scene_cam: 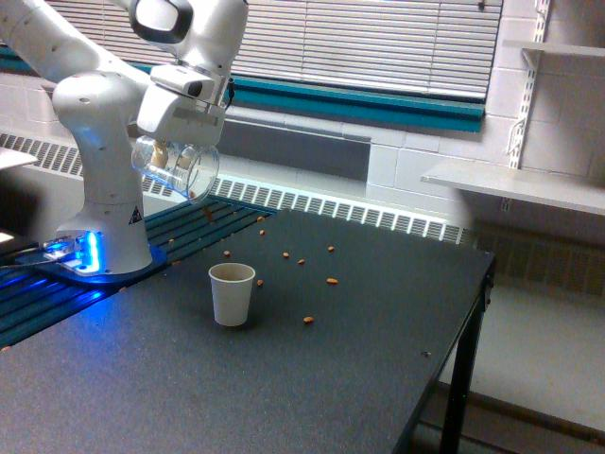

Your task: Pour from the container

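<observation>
The gripper (175, 142), clamped on the tilted jar (176, 167), has just emptied it; next needs to turn it upright.

The container (176, 166) was seen to be of clear, glossy transparent material, and the cup (232, 293) of matt white paper. The table (284, 378) was surfaced in a dark, matt, finely speckled finish. The robot arm (104, 123) was clad in smooth, glossy white plastic.
</observation>
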Controlling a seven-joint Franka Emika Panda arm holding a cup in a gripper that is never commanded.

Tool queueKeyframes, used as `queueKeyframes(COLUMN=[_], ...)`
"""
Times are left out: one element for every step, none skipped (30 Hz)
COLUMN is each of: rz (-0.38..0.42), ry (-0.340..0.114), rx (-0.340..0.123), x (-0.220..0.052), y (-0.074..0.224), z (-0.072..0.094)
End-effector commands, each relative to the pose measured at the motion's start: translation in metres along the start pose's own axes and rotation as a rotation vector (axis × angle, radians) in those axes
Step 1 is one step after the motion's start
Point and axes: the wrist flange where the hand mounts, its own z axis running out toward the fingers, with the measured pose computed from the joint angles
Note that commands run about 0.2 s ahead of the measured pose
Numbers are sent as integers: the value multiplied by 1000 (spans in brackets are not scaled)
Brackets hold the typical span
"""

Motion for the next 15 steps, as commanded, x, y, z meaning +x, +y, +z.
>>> queueKeyframes(rz=[-44,-44,-44,-45,-46,-47,-46,-45,-44,-43,-43,-42,-42,-41,-40], ry=[-9,-10,-10,-12,-13,-13,-13,-13,-12,-12,-12,-10,-8,-8,-6], rx=[-13,-14,-14,-14,-13,-11,-10,-9,-6,-1,1,3,7,11,10], x=[-2,-2,-2,-2,-2,-2,-2,-2,-1,-1,-1,-1,-1,-1,-1], y=[-5,-6,-6,-7,-7,-8,-8,-8,-9,-9,-9,-9,-10,-9,-10], z=[6,6,6,6,5,5,5,5,5,4,4,3,3,2,2])
